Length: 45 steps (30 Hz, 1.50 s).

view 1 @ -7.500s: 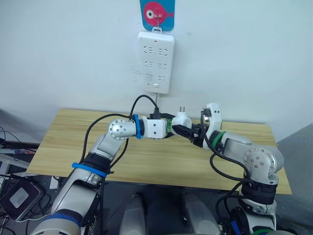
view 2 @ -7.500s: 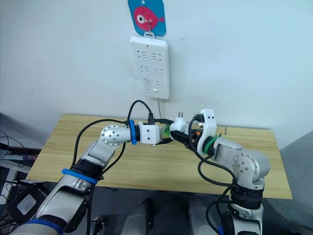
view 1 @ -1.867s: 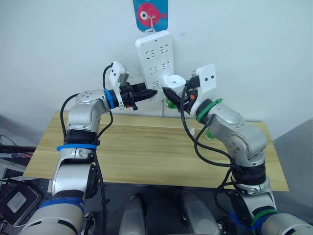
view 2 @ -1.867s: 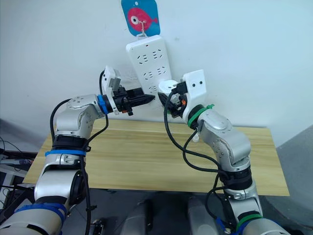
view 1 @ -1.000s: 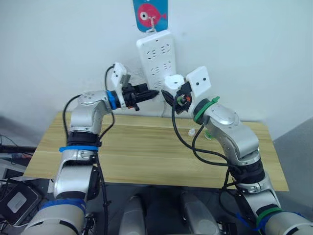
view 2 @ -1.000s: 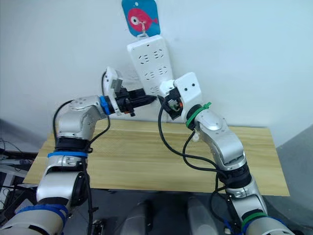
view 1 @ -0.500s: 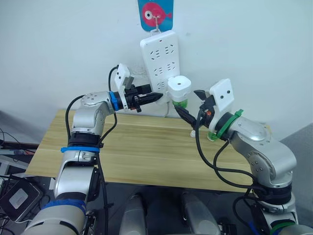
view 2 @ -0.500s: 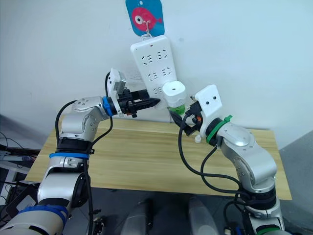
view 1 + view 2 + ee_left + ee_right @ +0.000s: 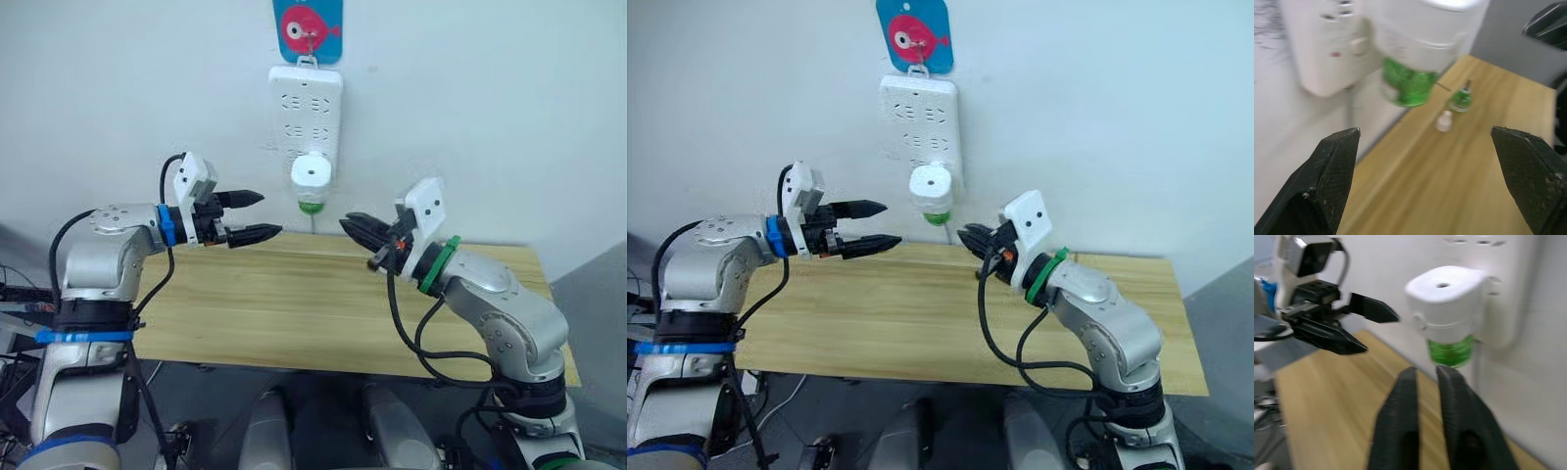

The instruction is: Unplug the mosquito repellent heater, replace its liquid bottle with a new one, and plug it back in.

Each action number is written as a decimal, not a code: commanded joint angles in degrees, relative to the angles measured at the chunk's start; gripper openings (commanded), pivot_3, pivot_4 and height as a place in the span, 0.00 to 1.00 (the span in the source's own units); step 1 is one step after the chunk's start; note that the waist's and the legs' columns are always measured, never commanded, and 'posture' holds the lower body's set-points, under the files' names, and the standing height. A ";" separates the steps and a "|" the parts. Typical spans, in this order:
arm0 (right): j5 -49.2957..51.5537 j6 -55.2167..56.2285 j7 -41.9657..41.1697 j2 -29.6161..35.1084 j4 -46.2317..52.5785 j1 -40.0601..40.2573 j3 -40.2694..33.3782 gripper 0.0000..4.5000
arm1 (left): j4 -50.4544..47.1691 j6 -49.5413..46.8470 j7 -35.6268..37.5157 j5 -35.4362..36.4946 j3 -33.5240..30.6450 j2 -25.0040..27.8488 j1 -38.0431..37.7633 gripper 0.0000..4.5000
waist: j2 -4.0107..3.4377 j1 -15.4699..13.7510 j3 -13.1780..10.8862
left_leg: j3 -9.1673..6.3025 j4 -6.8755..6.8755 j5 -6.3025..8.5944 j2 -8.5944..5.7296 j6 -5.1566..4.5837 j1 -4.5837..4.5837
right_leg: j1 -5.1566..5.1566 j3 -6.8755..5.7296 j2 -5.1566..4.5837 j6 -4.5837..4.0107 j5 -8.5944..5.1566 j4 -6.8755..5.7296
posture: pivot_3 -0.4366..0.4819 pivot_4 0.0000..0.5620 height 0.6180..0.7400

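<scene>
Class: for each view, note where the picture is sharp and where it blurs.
Left wrist view: heater and power strip smeared. Right wrist view: heater, table and left hand soft. Eye views: crisp throughout, with even light.

No words, brands or numbers can be read. The one sign is a pink fish picture on the blue card (image 9: 310,29) hanging on the wall above the power strip (image 9: 305,122).
</scene>
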<state>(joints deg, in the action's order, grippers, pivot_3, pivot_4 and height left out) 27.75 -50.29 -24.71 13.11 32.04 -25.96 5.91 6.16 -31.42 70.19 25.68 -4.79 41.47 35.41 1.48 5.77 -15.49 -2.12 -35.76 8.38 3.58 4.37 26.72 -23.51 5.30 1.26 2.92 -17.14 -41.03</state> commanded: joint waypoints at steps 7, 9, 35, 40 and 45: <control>-3.96 11.09 -2.76 -3.04 -11.71 -6.70 5.44 0.01 | -16.87 -7.65 -7.02 8.59 -4.49 0.53 -6.23 1.00 | 0.01 -0.98 0.01 | 0.02 -0.05 -0.01 0.02 0.00 -0.02 | 0.02 0.02 0.02 0.01 -0.01 0.03 | 0.43 0.37 1.00; -5.65 13.41 -1.71 -4.32 -14.96 -7.99 5.46 0.01 | -17.55 -8.23 -7.77 9.37 -4.67 0.90 -6.35 1.00 | 0.01 -1.01 0.01 | 0.02 -0.03 -0.01 0.01 0.00 -0.01 | 0.02 0.01 0.02 0.00 -0.01 0.05 | 0.44 0.37 1.00; -8.11 16.16 1.63 -7.60 -19.67 -9.08 2.25 0.01 | -15.28 -6.97 -8.15 10.60 -4.11 2.95 -4.54 1.00 | 0.01 -1.18 0.01 | 0.01 0.01 -0.01 0.02 0.01 -0.01 | -0.01 -0.02 0.02 -0.01 0.00 0.04 | 0.45 0.38 1.00; -6.65 14.67 2.61 -8.62 -19.28 -8.98 0.44 0.01 | -15.27 -6.73 -8.11 10.55 -4.21 2.97 -4.84 1.00 | 0.01 -1.19 0.01 | 0.00 0.01 -0.01 0.02 0.01 -0.01 | -0.01 -0.02 0.02 -0.01 0.00 0.04 | 0.45 0.38 1.00; -4.61 12.34 2.77 -8.48 -17.75 -8.64 -1.46 0.01 | -14.86 -6.36 -7.97 10.34 -4.11 2.96 -4.77 1.00 | 0.01 -1.19 0.01 | 0.00 0.01 -0.01 0.02 0.01 -0.01 | -0.01 -0.02 0.02 -0.01 0.00 0.04 | 0.45 0.37 1.00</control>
<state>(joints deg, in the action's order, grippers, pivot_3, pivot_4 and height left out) 21.80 -38.31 -22.58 4.40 11.11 -33.62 7.17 -8.37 -39.08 61.95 35.88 -8.25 43.71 30.00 1.49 4.57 -15.49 -2.11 -35.76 8.37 3.60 4.38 26.71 -23.51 5.29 1.28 2.92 -17.14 -41.00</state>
